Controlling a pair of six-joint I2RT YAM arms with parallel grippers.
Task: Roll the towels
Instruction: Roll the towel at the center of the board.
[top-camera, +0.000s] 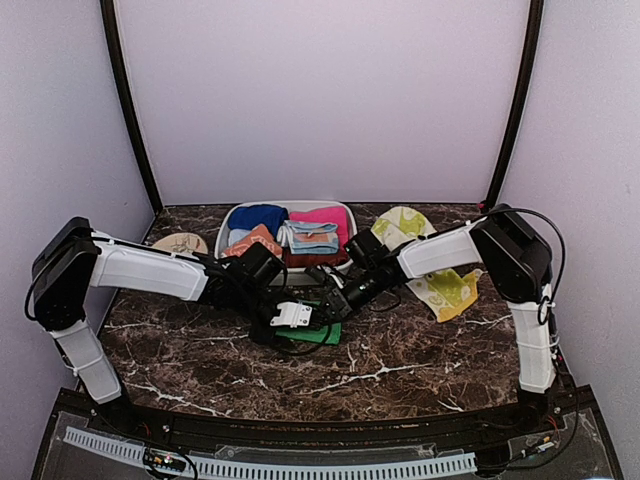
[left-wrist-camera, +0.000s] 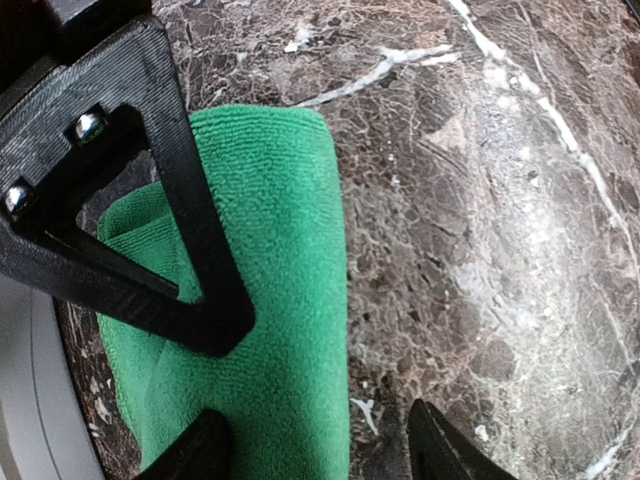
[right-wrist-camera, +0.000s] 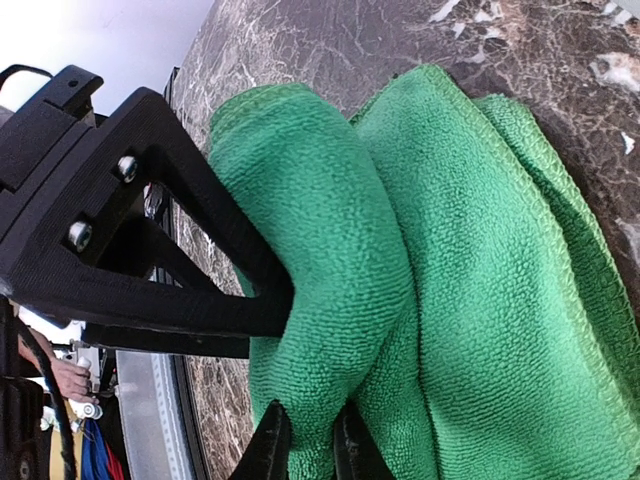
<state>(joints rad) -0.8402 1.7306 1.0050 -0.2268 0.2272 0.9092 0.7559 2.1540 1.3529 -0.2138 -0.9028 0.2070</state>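
Right gripper (right-wrist-camera: 310, 445) pinches a fold of the bright green cloth towel (right-wrist-camera: 480, 300); left gripper (left-wrist-camera: 320, 455), wide, should press the roll tight.

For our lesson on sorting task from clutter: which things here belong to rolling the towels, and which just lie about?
Job: green towel, printed cream towel, right hand, left hand.
Lying about: white tub, orange cloth, pink cloth, blue cloth.

A white bin (top-camera: 290, 203) at the back of the marble counter (top-camera: 400, 365) held a blue cloth (top-camera: 257, 217), a pink cloth (top-camera: 322, 217) and an orange patterned cloth (top-camera: 252, 243).
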